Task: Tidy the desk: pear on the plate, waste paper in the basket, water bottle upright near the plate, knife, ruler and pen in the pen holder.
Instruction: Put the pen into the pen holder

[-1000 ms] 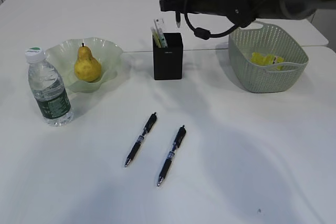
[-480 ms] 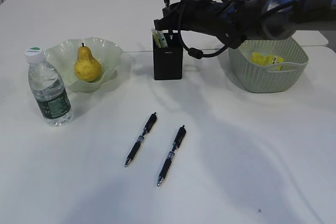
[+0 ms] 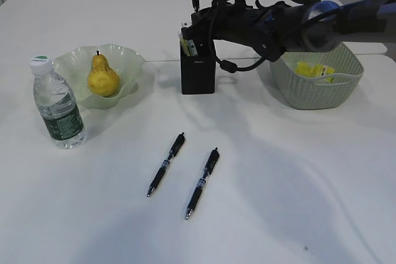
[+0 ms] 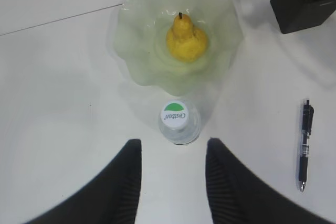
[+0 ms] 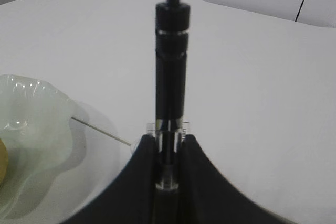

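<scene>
right gripper (image 5: 169, 156) | clamped on a pen (image 5: 170, 72); held over the pen holder (image 3: 198, 72), far centre | step: pen stowing; lowering and release called for

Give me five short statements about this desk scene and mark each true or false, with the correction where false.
1. The pear sits in the plate. True.
2. The water bottle lies on its side. False: it stands upright beside the plate, cap on.
3. The right gripper is shut on a pen above the pen holder. True.
4. Three pens lie loose on the table. False: two pens lie there, side by side in front of the pen holder.
5. The basket holds no paper. False: yellow waste paper is in it.
</scene>
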Controlling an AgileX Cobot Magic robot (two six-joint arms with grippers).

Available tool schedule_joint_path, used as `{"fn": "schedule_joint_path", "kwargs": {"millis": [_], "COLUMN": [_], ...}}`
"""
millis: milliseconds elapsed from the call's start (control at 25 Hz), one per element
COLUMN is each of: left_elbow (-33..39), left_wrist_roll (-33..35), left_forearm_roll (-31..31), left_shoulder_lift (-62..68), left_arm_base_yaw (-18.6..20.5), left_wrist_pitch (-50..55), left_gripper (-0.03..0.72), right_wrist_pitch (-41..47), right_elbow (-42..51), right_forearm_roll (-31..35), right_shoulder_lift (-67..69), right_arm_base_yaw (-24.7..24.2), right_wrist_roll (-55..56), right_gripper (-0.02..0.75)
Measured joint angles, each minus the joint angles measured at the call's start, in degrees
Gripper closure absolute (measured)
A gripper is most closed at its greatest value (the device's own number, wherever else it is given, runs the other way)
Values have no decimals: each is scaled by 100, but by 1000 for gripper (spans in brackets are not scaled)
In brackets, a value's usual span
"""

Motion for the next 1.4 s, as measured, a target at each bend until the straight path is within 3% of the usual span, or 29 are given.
{"fn": "schedule_joint_path", "kwargs": {"millis": [800,960,1200,1400], "left_elbow": [0,0,0,0], "left_wrist_roll": [0,0,0,0], "left_forearm_roll": [0,0,0,0], "left_shoulder_lift": [68,68,68,68], "left_arm_base_yaw": [0,0,0,0], "left_wrist_pitch": [0,0,0,0], "left_gripper": [403,403,403,403], "right_wrist_pitch": [-165,-165,-165,-142], "right_elbow": [-18,-18,-18,-18], "right_forearm_roll": [-2,-2,-12,-12], "right_shoulder_lift": [285,285,285,272], "right_arm_base_yaw": [-62,-62,-62,-62], "right_wrist_roll": [0,0,0,10], "right_gripper": [631,568,362,331]}}
